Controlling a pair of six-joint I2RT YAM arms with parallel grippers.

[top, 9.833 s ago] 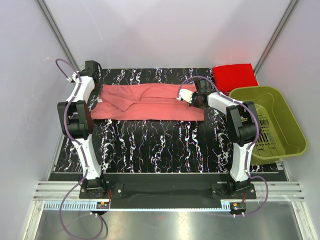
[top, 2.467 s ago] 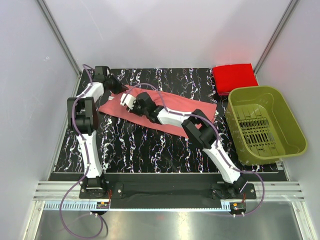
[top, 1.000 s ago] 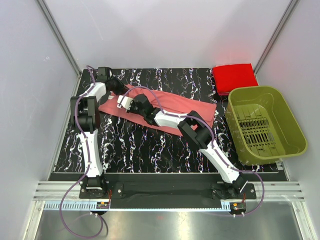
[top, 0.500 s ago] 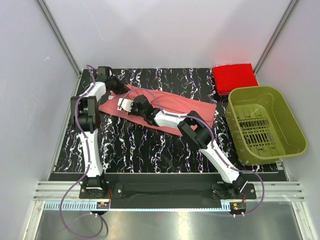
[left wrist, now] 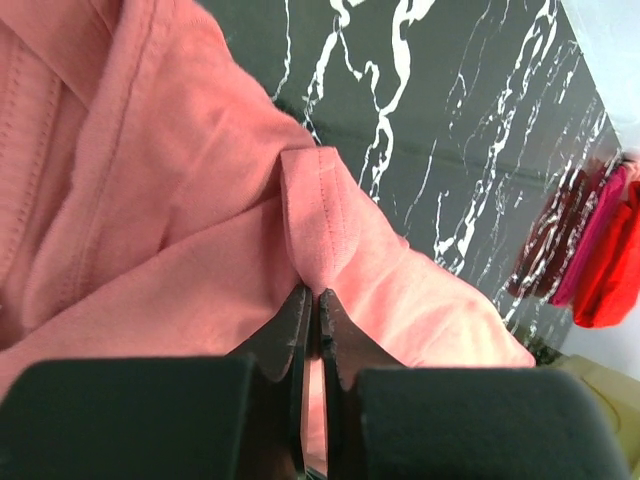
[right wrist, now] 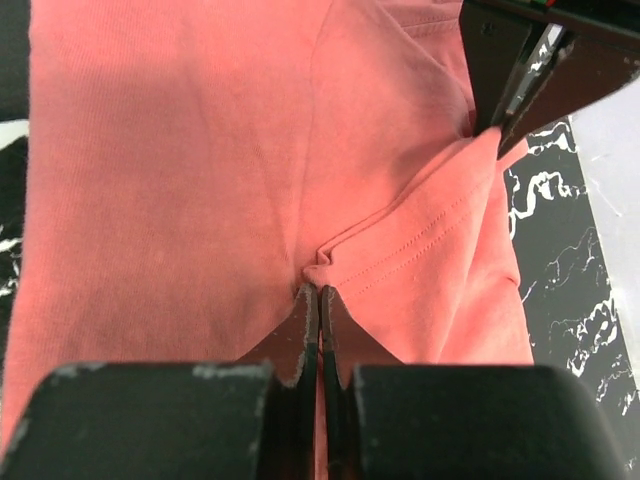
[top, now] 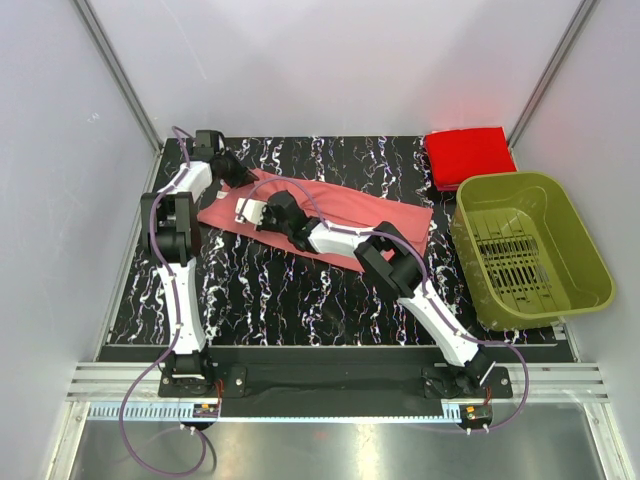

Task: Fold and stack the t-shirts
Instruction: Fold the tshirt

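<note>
Jaws shut, left end effector [left wrist: 311, 300] and right end effector [right wrist: 318, 293] each pinch the salmon-pink t-shirt [top: 350, 200] at its ten-o'clock end, presumably to fold it over.

Left tool [left wrist: 312, 297] and right tool [right wrist: 318, 293] both pinched closed.

The whole tabletop [top: 280, 290] is viewed from above, behind the arm bases [top: 190, 372]. Each wrist view is aimed along the left fingers [left wrist: 285, 345] or right fingers [right wrist: 290, 350], very near the salmon-pink t-shirt [right wrist: 180, 150] at their tips; that cloth is shared by all views.
</note>
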